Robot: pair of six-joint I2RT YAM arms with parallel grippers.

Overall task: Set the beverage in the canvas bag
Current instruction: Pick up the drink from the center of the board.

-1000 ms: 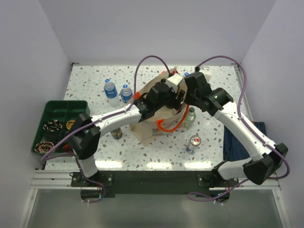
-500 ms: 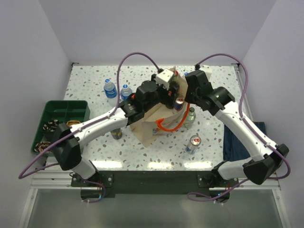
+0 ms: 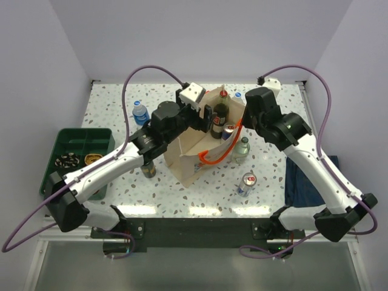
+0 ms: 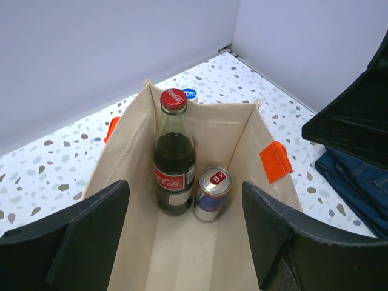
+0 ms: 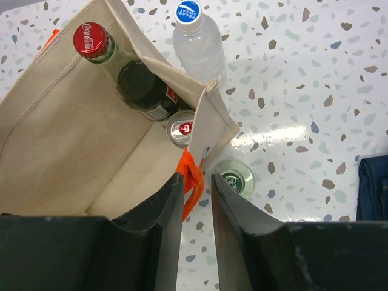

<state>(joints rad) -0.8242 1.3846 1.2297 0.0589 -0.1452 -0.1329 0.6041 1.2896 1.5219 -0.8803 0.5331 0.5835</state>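
The canvas bag (image 3: 188, 159) is plain beige with orange strap handles and an orange tab. Inside it, the cola bottle (image 4: 174, 160) is near-black with a red label and a red cap, and the can (image 4: 212, 194) is blue and silver with a red mark on its silver top. The table (image 3: 182, 197) is white, speckled grey, brown and teal. The tray (image 3: 79, 131) is dark green, the folded cloth (image 3: 294, 185) denim blue, the water bottle (image 5: 197, 42) clear with a blue-and-white cap

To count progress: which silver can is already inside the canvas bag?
The can beside the red-capped cola bottle; the other can stands on the table.
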